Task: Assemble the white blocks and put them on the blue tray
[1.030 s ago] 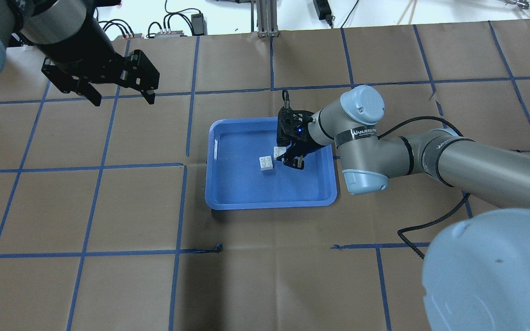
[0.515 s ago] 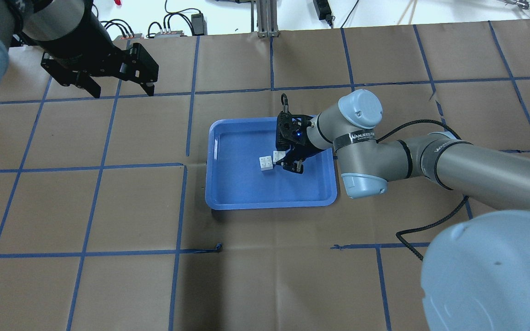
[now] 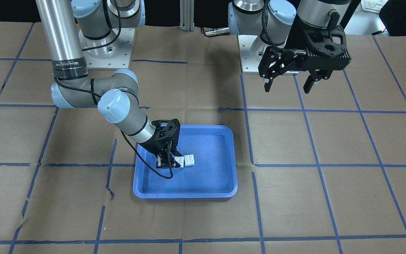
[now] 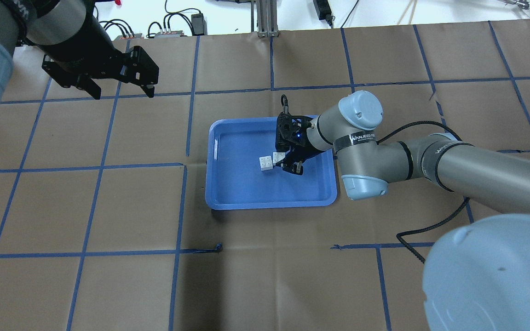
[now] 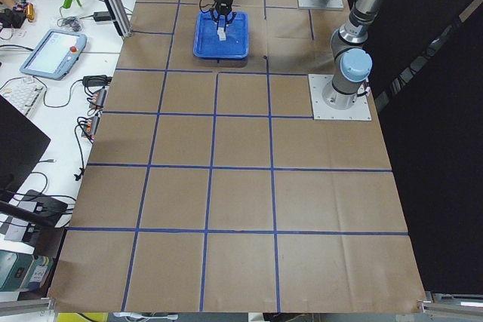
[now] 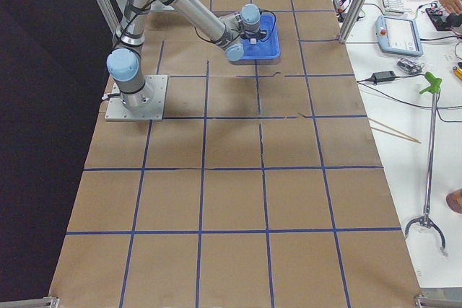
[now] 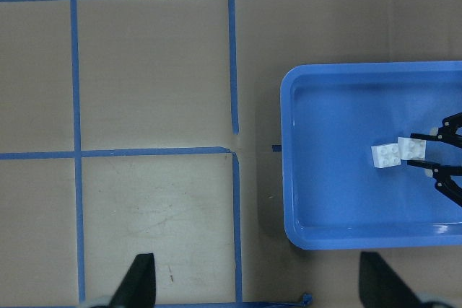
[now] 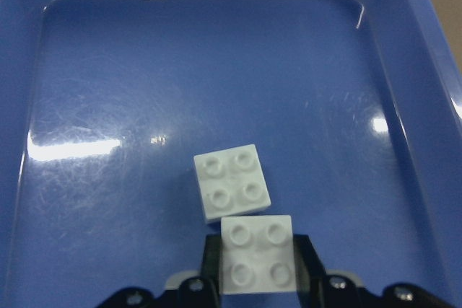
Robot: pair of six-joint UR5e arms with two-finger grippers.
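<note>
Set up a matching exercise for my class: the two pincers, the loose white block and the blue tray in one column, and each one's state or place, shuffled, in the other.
Column 1
1. left pincer
2. right pincer
3. loose white block
4. blue tray

Column 2
A. lies on the tray floor, ungripped
B. open, above bare brown paper, away from the tray
C. rests on the brown paper with both blocks inside
D. shut on the other white block

Pairs: 1-B, 2-D, 3-A, 4-C
</note>
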